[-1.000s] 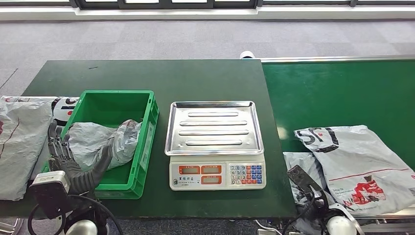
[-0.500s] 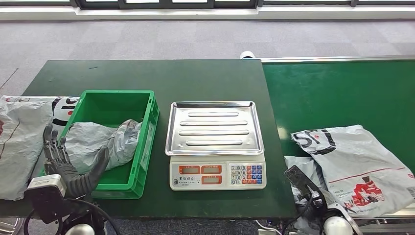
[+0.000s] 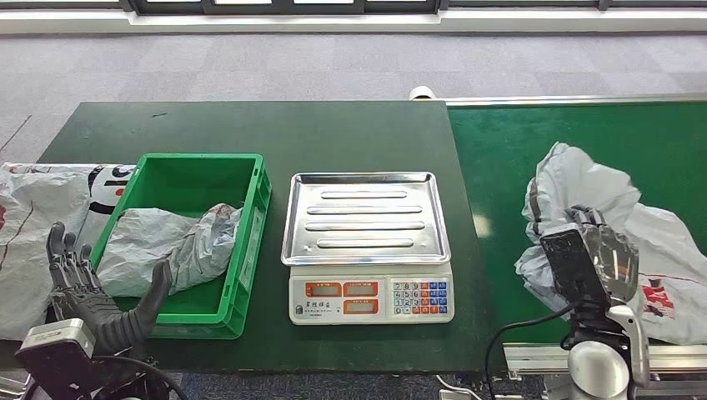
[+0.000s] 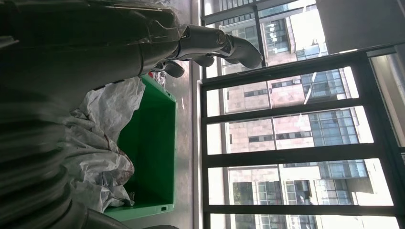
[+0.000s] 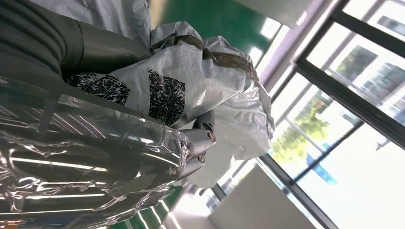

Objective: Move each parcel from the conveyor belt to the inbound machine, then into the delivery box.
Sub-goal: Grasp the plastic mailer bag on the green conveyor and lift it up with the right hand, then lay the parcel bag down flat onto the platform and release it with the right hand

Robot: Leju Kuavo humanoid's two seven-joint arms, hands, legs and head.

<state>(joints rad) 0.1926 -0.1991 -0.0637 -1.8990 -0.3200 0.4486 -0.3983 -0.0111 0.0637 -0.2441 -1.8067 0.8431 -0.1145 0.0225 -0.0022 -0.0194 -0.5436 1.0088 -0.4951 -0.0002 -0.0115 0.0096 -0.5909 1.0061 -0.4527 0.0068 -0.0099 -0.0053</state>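
The right robot hand (image 3: 602, 260) covers the middle of the grey parcel (image 3: 575, 187) it grips over the conveyor belt (image 3: 575, 142), so where its fingers meet the bag can't be made out. A second parcel (image 3: 677, 287) beside that hand runs off the picture's right edge. Left of the green crate (image 3: 250, 208), more parcels (image 3: 33, 242) are cut by the left edge. The scale (image 3: 371, 298) readouts are too small to read. The picture's bottom edge cuts off the left robot hand (image 3: 87, 292) at its wrist.

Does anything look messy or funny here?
A bit. The grey parcel in the green box is crumpled. The right hand grips another parcel, bunched up above the conveyor belt.
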